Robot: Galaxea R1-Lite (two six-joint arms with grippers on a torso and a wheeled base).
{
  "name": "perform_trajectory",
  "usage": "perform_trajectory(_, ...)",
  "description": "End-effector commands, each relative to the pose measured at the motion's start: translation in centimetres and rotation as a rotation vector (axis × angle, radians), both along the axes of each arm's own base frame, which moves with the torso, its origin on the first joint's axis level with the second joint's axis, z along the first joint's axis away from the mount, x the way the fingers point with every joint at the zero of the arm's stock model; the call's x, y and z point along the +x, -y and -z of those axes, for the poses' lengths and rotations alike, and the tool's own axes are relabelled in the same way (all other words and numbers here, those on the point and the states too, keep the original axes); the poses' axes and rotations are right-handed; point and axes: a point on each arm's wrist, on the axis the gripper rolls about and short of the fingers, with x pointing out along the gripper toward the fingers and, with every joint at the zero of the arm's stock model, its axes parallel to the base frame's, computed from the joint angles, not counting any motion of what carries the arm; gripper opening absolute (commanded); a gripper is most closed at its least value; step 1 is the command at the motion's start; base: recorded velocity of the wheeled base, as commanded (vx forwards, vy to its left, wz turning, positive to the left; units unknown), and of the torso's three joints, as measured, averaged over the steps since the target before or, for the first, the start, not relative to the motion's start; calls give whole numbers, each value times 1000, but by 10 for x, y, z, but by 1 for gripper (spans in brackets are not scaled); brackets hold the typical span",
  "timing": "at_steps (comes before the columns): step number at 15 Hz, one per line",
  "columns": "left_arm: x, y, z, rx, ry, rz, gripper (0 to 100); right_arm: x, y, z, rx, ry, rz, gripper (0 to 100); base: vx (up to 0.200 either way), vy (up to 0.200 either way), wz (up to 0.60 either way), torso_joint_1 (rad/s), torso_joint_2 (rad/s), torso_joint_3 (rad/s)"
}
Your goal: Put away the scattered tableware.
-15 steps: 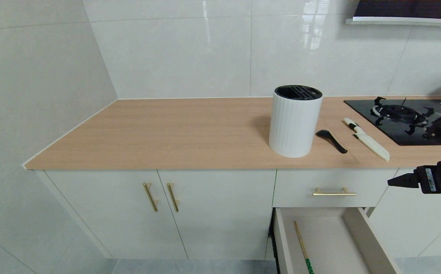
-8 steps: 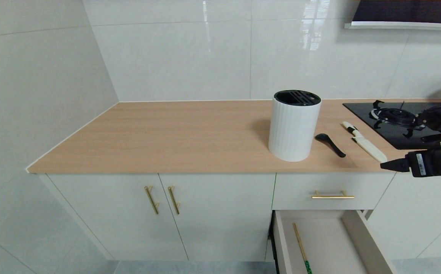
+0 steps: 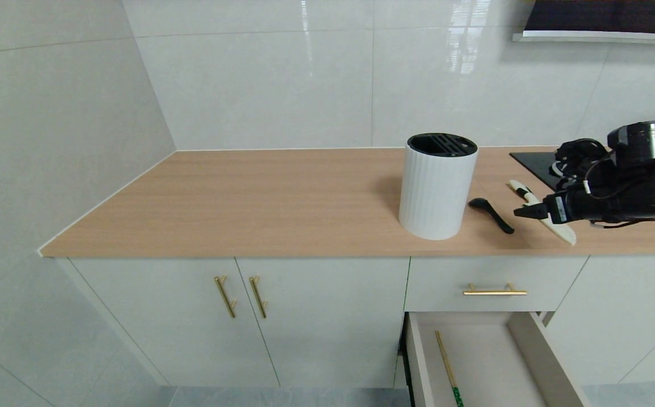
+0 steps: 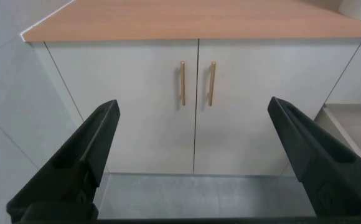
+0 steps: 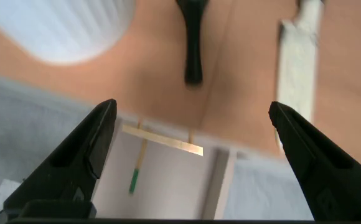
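A black spoon [image 3: 491, 213] and a white knife [image 3: 524, 192] lie on the wooden counter [image 3: 282, 198], right of a white ribbed holder [image 3: 438, 186] with a black slotted top. My right gripper [image 3: 525, 212] hovers open just above the knife's blade, close to the spoon. In the right wrist view the spoon [image 5: 193, 43], the knife [image 5: 297, 62] and the holder [image 5: 68, 28] lie beyond that gripper's [image 5: 193, 143] spread fingers. A pair of chopsticks [image 3: 449, 367] lies in the open drawer [image 3: 536, 350]. My left gripper [image 4: 193, 155] is open, low in front of the cabinet doors [image 4: 196, 87].
A black gas stove [image 3: 536, 164] is set into the counter at the far right, behind my right arm. A shut drawer with a gold handle [image 3: 494, 291] sits above the open one. The counter's left half is bare wood, with tiled walls behind and to the left.
My right arm has moved in from the counter's front edge and swung left over the knife. The head view also shifted slightly early on.
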Motion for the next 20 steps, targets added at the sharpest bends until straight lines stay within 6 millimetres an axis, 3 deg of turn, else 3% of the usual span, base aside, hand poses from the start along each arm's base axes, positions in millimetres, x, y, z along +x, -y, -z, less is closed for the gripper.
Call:
perform_trajectory(1, 0, 0, 0, 0, -1, -1, 100, 36, -2, 32, 2, -41, -20, 100, 0, 0, 0, 0, 0, 0)
perform_trajectory(4, 0, 0, 0, 0, -1, -1, 100, 58, -1, 47, 3, -42, -31, 100, 0, 0, 0, 0, 0, 0)
perform_trajectory(13, 0, 0, 0, 0, -1, -2, 100, 88, 0, 75, 27, 21, -65, 100, 0, 0, 0, 0, 0, 0)
perform_trajectory(20, 0, 0, 0, 0, -1, -2, 100, 98, -2, 86, 33, 20, -68, 100, 0, 0, 0, 0, 0, 0)
